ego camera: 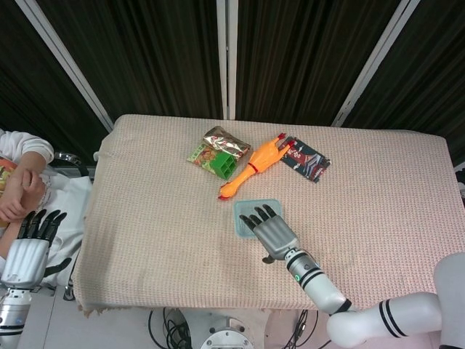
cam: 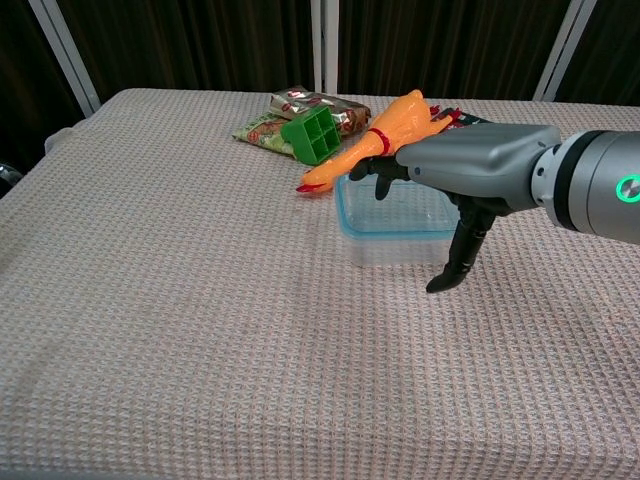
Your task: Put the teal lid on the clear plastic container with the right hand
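Teal lid seated on the clear plastic container at centre frame in the chest view, ringing its rim; looks placed, though full seal cannot be told. Right robot hand flat and spread above the container, holding nothing, thumb hanging down near its front right corner. Left robot hand idle at lower left of the head view, off the worktop, fingers extended and empty. Judged step: closing out placement. Next: press down along the lid edges to seat it, or lift clear. Orange rubber chicken just behind the container, to be avoided.
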`<state>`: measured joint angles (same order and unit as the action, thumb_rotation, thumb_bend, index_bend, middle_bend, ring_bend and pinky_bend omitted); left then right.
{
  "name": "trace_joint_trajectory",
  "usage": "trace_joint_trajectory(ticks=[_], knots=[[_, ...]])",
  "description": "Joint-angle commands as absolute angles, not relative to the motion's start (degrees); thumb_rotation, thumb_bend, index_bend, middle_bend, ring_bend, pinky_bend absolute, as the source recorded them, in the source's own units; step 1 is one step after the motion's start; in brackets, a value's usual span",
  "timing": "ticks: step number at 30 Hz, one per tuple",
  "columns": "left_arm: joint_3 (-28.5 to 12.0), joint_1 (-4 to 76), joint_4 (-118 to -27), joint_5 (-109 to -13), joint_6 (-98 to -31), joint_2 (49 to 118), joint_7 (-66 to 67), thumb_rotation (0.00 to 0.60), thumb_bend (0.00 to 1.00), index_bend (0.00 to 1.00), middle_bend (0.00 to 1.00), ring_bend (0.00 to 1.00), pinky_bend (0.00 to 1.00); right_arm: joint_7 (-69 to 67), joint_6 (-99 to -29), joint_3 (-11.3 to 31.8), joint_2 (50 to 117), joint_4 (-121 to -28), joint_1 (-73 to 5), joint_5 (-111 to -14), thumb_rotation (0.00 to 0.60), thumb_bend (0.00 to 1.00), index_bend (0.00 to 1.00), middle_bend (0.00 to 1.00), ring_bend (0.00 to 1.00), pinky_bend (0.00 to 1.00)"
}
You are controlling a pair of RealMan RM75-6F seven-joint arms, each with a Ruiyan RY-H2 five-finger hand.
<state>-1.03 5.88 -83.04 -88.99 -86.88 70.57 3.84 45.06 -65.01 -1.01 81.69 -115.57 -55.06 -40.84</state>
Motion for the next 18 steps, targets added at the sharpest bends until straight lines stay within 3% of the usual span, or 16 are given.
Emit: trace_joint_trajectory(ticks=[1,18], knots=[[-1.0,5.8,-83.3,-89.1,-87.1,70.4,4.0,0.6,0.06,0.11,0.09,0.01,0.01,43.4,-63.7,-2.9,82.0,-115.1,-53.5,-44.2,0.6,0.0,0.0,0.17,0.0,0.0],[-0.9,5.4,-83.6,-89.3,-87.4,70.4,4.3,0.6,0.06,0.11,0.09,0.01,0.01,43.7,-62.0,-3.0,83.8,-112.8,-52.4,-45.4,0.6,0.0,0.0,0.19,0.0,0.0]])
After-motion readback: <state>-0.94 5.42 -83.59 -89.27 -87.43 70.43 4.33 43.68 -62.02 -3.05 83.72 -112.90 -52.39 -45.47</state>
